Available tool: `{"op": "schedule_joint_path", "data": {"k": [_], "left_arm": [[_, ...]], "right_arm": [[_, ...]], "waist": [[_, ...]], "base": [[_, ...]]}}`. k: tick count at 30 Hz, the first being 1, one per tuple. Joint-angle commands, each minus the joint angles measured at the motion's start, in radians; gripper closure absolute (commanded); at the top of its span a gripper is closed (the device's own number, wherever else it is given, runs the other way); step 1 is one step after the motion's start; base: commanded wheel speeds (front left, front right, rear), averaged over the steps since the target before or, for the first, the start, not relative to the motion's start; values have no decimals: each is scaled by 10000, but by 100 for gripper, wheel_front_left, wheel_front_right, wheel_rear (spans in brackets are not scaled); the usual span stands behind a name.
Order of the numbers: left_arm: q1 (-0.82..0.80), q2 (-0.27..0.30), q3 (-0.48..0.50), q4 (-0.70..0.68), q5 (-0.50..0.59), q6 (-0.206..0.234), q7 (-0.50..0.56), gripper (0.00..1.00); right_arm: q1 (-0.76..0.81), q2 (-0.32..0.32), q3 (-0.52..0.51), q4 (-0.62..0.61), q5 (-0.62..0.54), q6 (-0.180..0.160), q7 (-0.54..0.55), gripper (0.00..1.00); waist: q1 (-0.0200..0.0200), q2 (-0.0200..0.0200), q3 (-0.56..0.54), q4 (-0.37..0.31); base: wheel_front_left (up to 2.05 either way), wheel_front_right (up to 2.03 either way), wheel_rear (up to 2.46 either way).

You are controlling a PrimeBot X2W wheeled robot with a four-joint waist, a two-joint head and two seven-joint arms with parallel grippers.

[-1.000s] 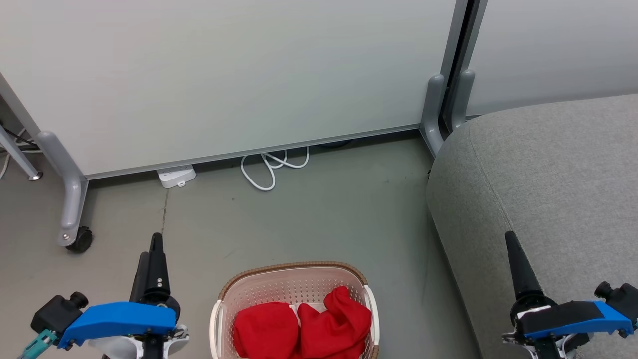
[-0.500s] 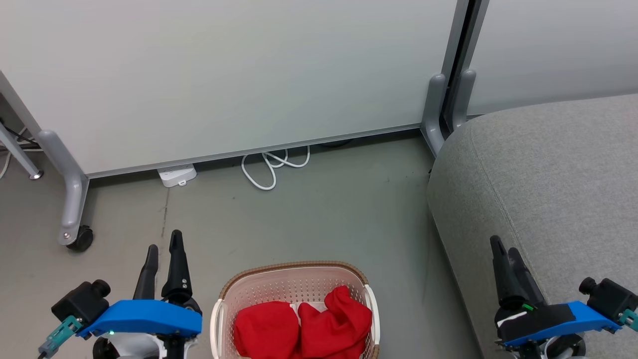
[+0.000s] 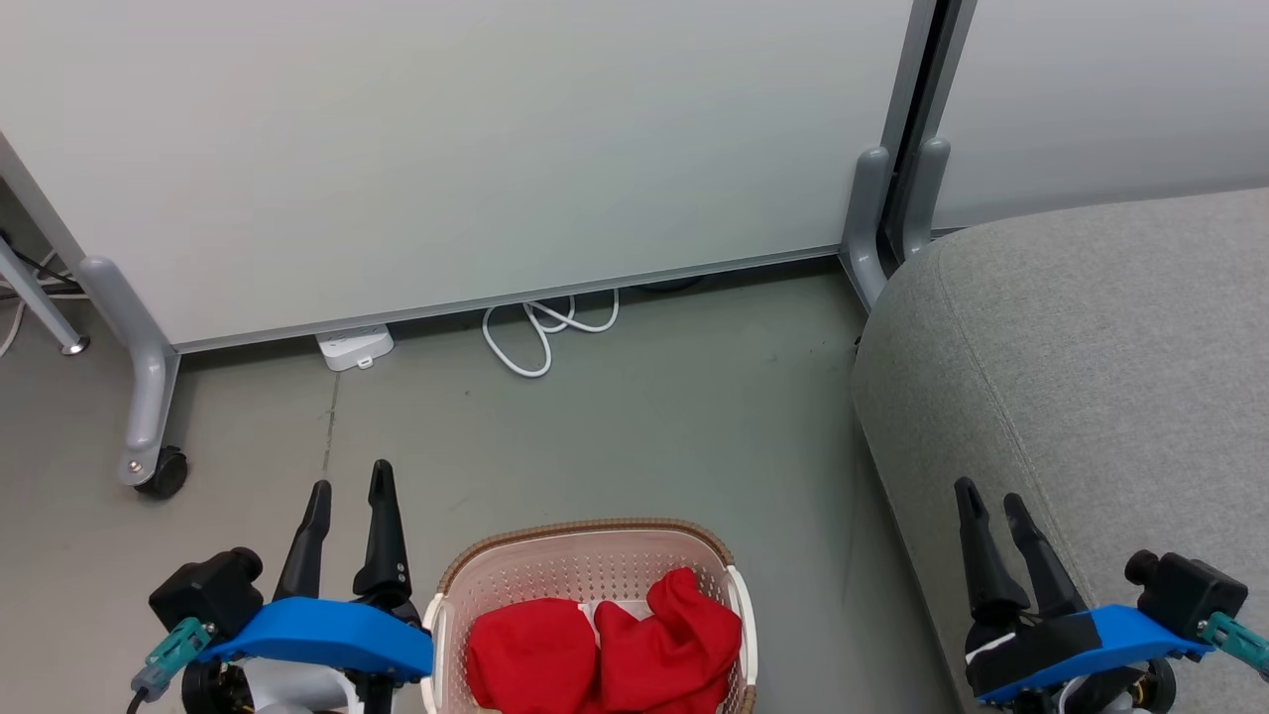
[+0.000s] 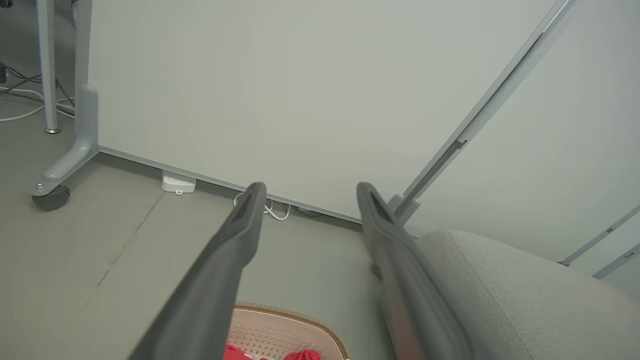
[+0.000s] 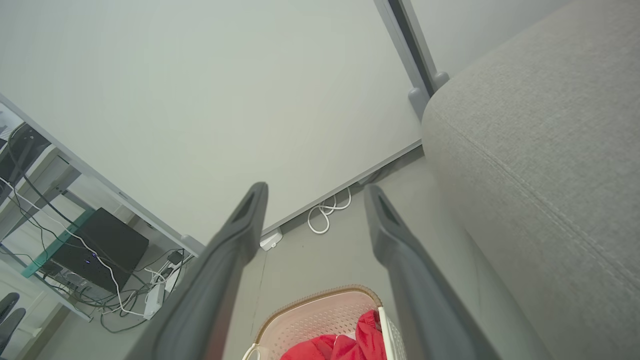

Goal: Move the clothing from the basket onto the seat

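Left gripper point(image 3: 350, 476) and right gripper point(image 3: 988, 491): tapered black fingers point(image 3: 385, 526), bright-blue wrist shells point(image 3: 317, 635), black camera blocks point(image 3: 203, 595); teal plugs point(image 3: 173, 650) at each.

Between left gripper point(image 3: 350, 478) and right gripper point(image 3: 986, 491), close beside the left: oval cream perforated plastic laundry basket point(image 3: 575, 567), on grey floor point(image 3: 644, 426). Holds two soft red fabric garments point(image 3: 644, 650). Behind and beneath right gripper: large light-grey fabric sofa cushion point(image 3: 1091, 347). Ahead of both: looped white cable point(image 3: 530, 374).

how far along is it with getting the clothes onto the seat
Done: nothing; the red clothing lies in the basket, none on the visible seat. In hand: nothing; the left hand and right hand are open and empty, either side of the basket. Left: lift both garments across to the seat.
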Motion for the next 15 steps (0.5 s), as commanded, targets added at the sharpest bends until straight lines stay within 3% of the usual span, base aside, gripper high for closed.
{"op": "schedule_joint_path", "data": {"k": [1,15], "left_arm": [[-257,98,-98,-75,303,50,-101,0],[-288,171,-452,-53,1785,157,-474,0]], "right_arm": [[-214,-77,37,-64,-330,16,-108,0],[-250,-88,154,95,-1838,19,-483,0]], "waist": [[0,0,1,2],[0,0,16,27]], "base": [[0,0,0],[0,0,0]]}}
